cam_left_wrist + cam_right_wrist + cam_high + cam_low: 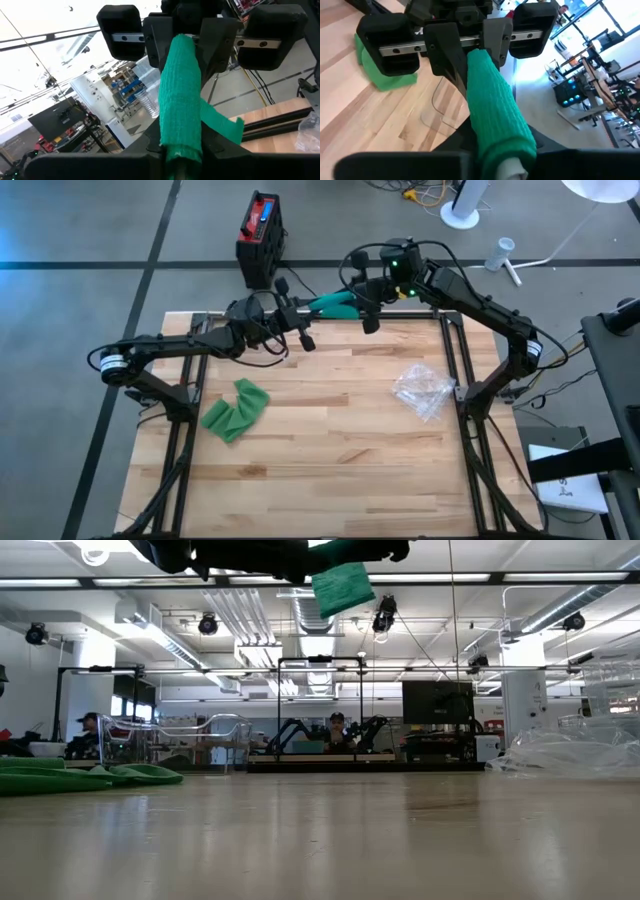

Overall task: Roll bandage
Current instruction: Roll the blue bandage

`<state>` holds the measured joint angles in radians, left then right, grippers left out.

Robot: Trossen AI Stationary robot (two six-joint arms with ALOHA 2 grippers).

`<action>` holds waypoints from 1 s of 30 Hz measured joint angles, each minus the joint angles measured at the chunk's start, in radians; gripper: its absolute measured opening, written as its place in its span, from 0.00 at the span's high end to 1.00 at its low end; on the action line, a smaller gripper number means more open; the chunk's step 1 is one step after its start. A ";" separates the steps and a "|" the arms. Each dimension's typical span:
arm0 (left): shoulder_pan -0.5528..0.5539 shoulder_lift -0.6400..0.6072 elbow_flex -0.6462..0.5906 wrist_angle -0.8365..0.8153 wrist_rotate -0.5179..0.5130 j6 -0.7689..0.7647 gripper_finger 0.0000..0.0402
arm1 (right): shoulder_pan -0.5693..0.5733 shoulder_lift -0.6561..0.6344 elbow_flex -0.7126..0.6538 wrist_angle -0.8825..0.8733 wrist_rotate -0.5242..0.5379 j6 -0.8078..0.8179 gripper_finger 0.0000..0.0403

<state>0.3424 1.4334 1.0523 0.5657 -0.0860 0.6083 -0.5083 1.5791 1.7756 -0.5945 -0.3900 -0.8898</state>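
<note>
Both jaws clamped on the green bandage roll [332,304]; held above the table's [340,440] far edge.

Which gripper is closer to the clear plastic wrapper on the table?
Right. The right gripper is above the table's far edge, nearer the clear plastic wrapper; the left gripper is farther left. Both grip the green bandage roll.

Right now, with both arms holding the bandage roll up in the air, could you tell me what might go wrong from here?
1. The green roll is held end to end between the left gripper and the right gripper, high above the table; a slip at either end could drop it.
2. Its loose tail hangs free and might unwind.
3. The two grippers sit very close together and could collide.
</note>
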 joint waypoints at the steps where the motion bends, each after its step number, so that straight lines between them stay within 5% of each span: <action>1: 0.000 -0.002 0.000 -0.003 0.000 0.000 0.88 | 0.000 0.000 0.000 0.000 0.000 0.000 0.89; 9: 0.003 -0.117 0.000 -0.196 0.015 -0.086 0.68 | 0.000 -0.027 -0.002 0.020 -0.057 -0.071 0.95; 18: 0.056 -0.253 0.001 -0.345 0.274 -0.354 0.42 | 0.012 -0.009 -0.004 0.066 -0.099 -0.219 0.95; 22: 0.078 -0.264 0.001 -0.342 0.398 -0.503 0.35 | 0.031 0.011 -0.015 0.129 -0.035 -0.288 0.95; 30: 0.131 -0.254 0.001 -0.345 0.347 -0.556 0.32 | 0.088 0.036 -0.019 0.226 0.083 -0.435 0.95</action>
<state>0.4732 1.1796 1.0534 0.2208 0.2615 0.0527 -0.4205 1.6149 1.7561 -0.3682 -0.3072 -1.3246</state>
